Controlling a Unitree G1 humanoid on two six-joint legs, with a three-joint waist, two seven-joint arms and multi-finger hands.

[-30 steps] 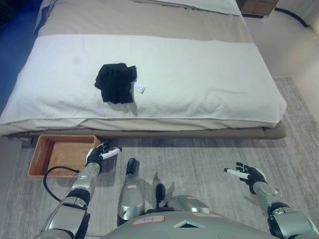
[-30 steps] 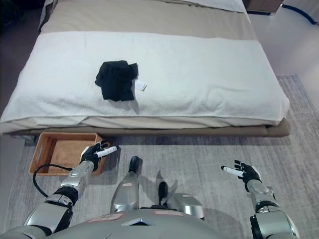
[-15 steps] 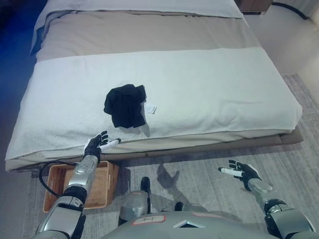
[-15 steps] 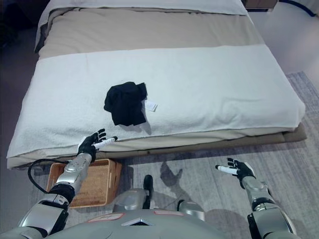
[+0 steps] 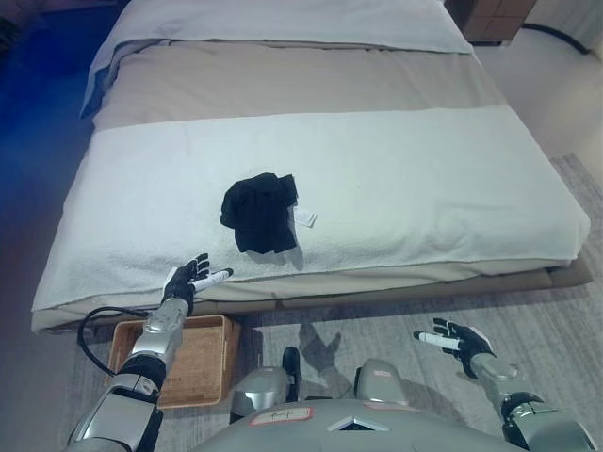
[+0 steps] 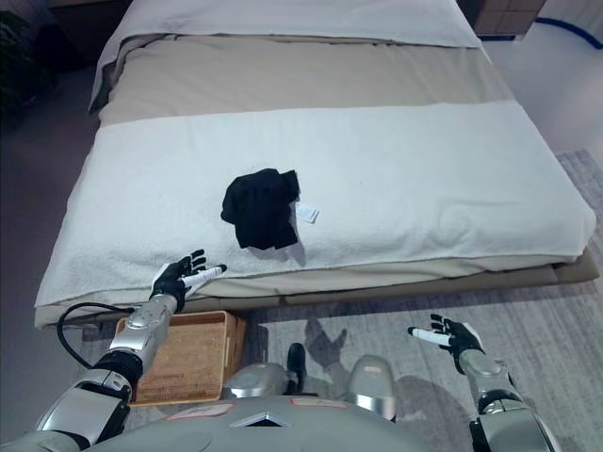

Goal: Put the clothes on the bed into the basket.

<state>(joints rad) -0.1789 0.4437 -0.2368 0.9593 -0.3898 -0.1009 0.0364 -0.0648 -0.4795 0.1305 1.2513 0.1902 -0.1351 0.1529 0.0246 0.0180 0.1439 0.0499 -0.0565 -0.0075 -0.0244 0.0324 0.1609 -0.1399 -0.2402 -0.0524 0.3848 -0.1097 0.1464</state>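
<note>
Bed (image 5: 424, 179): a low, wide bed fills the upper part of both views, covered by a white blanket over a beige sheet, with a pale folded duvet at the far end.
Black garment (image 5: 261, 211): one crumpled piece of dark clothing lies on the white blanket, left of the bed's middle and near the front edge; a small white tag (image 5: 304, 217) sticks out at its right side.
Wicker basket (image 6: 188, 357): a brown rectangular woven basket stands on the floor at the lower left, just in front of the bed's near edge, with nothing visible inside it.
Left hand (image 5: 187, 281): raised at the bed's front edge, below and to the left of the garment and well apart from it; its fingers are spread and straight, holding nothing, and it sits above the basket's far side in the view.
Right hand (image 6: 448, 334): held low at the lower right over the rug, far from the garment; fingers loosely extended and pointing left, holding nothing.
Rug (image 5: 565, 320): a grey woven rug covers the floor in front of the bed.
Nightstand (image 5: 490, 14): a corner of brown wooden furniture shows at the top right beside the bed.
</note>
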